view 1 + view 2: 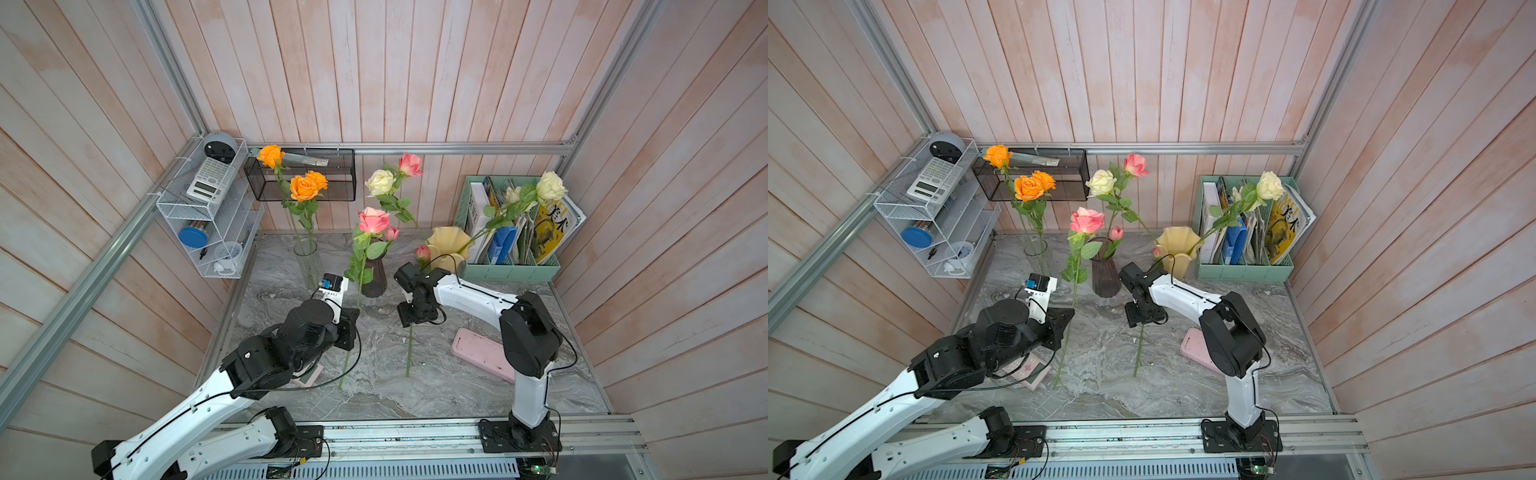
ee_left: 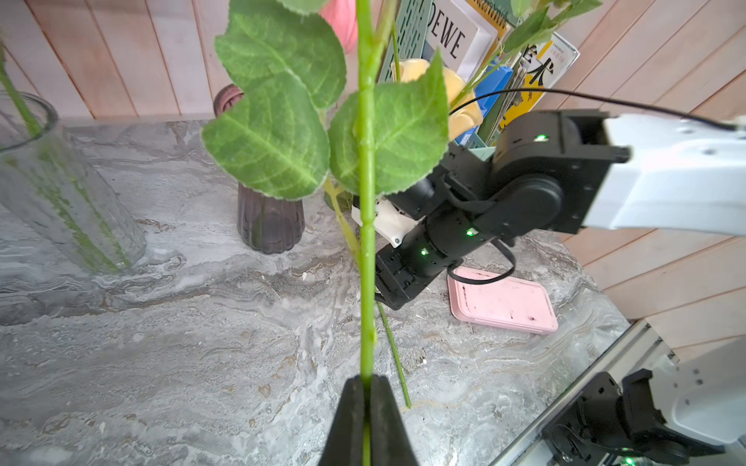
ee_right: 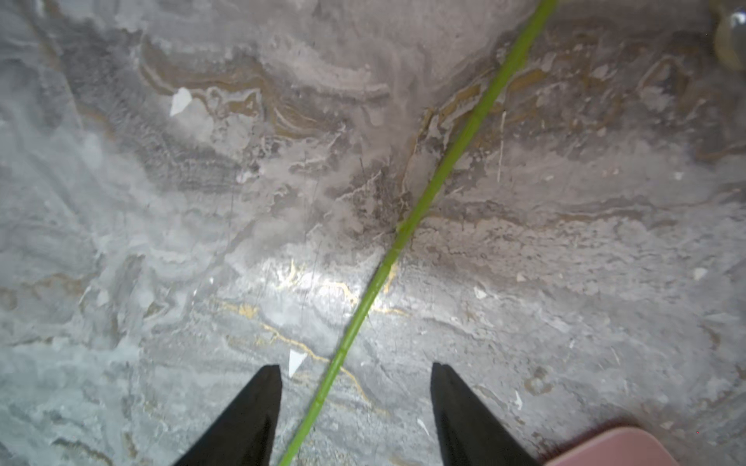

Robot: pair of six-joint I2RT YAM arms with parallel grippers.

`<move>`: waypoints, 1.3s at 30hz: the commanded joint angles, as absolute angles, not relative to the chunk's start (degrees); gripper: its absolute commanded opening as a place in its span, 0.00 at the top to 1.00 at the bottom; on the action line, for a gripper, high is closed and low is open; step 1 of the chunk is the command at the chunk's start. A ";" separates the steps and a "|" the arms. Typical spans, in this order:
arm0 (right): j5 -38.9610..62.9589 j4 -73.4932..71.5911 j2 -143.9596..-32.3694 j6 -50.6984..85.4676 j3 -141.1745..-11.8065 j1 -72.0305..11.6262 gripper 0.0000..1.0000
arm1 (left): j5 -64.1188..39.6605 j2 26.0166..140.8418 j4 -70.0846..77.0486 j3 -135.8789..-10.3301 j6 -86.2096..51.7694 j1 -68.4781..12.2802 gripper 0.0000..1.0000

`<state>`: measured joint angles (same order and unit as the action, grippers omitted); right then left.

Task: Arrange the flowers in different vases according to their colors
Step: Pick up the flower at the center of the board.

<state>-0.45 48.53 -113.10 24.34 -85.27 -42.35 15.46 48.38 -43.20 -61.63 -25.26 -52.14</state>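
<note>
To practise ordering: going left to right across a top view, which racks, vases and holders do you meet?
In order: white wire rack → clear glass vase → dark purple vase → pale yellow vase → mint-green file holder.

The left arm (image 1: 291, 336) and the right arm (image 1: 528, 332) each sat on a black base plate bolted to the aluminium rail (image 1: 415, 434). Both had white moulded shells dotted with small screws, joined by bulky black cylindrical joint housings. A thin black cable ran along each shell away from the rail, looping free at the joints. Small green lights (image 2: 470, 233) glowed on the right arm's black wrist. The left gripper (image 2: 365, 379) and right gripper (image 3: 355, 367) had black tapered fingers (image 3: 258, 411).
</note>
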 commanded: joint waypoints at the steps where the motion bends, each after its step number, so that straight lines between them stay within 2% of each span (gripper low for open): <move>1: -2.45 54.22 -115.08 24.82 -87.37 -42.24 0.40 | 20.59 47.22 -44.73 -62.88 -23.17 -52.21 1.00; 6: -3.83 55.81 -119.03 25.75 -90.09 -42.20 0.44 | 25.11 45.36 -36.73 -63.57 -18.33 -50.06 1.00; 14: -4.15 56.07 -123.09 26.45 -92.33 -42.10 0.55 | 23.77 49.95 -19.41 -69.20 -8.70 -40.84 1.00; 18: -3.61 55.05 -124.16 26.88 -90.95 -41.87 0.67 | 17.36 54.31 -7.87 -69.62 -7.70 -33.85 1.00; 20: -3.17 54.05 -124.23 27.15 -89.71 -41.67 0.77 | 13.59 58.20 -2.77 -70.52 -8.00 -31.16 1.00; 23: -2.79 52.90 -124.18 27.41 -88.24 -41.39 0.91 | 9.23 63.90 6.35 -70.62 -7.52 -29.55 1.00; 26: -2.44 51.50 -123.76 27.60 -86.55 -41.24 1.00 | 7.11 69.24 13.08 -71.30 -6.77 -28.98 1.00; 39: -2.58 48.69 -114.07 28.39 -78.26 -41.38 1.00 | 4.77 84.79 29.25 -73.01 -6.23 -25.89 1.00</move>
<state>-1.26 44.80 -115.70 27.49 -81.21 -41.85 5.98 82.96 23.51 -70.35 -7.44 -26.50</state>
